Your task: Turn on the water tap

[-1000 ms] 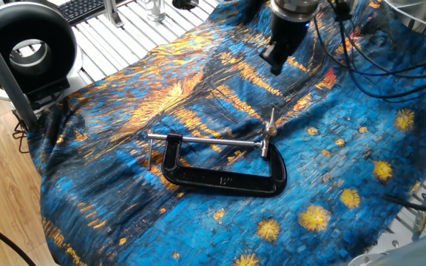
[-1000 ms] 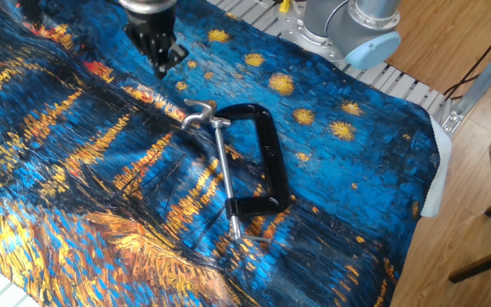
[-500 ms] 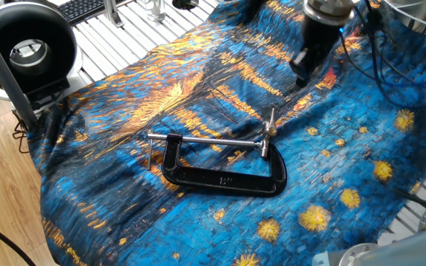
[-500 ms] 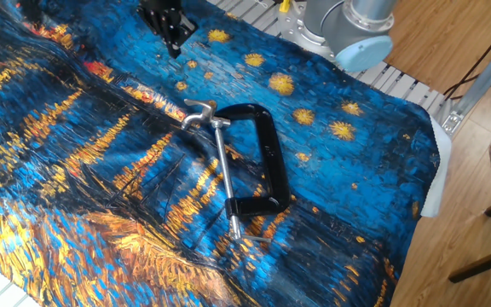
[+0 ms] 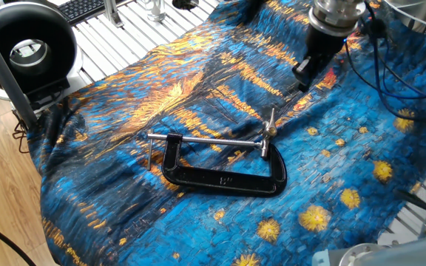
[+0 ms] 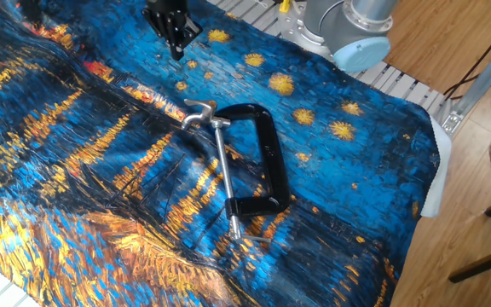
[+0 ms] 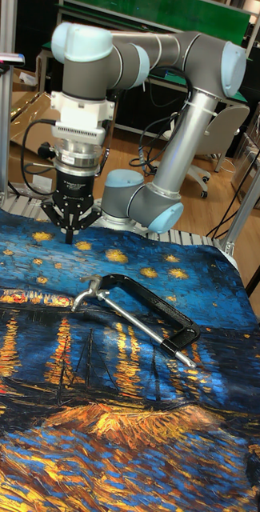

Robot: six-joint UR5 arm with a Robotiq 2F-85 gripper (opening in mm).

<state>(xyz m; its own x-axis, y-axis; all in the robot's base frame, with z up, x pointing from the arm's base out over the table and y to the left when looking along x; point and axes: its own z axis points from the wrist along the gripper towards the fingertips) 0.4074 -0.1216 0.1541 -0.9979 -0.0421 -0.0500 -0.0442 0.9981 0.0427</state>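
Water tap [image 7: 85,294] below closed end effector [image 7: 69,234], well apart.

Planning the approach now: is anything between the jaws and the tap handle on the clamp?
Nothing visible. The gripper hangs above the cloth, apart from the water tap; only bare cloth lies between them.

Tablecloth [image 5: 361,148] is a painted night scene, deep blue with orange-gold streaks and yellow star blobs. Clamp [image 5: 224,179] frame is black, its screw [image 5: 205,140] silver, and the tap handle silver with a brassy hub. Gripper [image 7: 70,218] is black, arm [image 7: 178,120] grey with pale blue caps.
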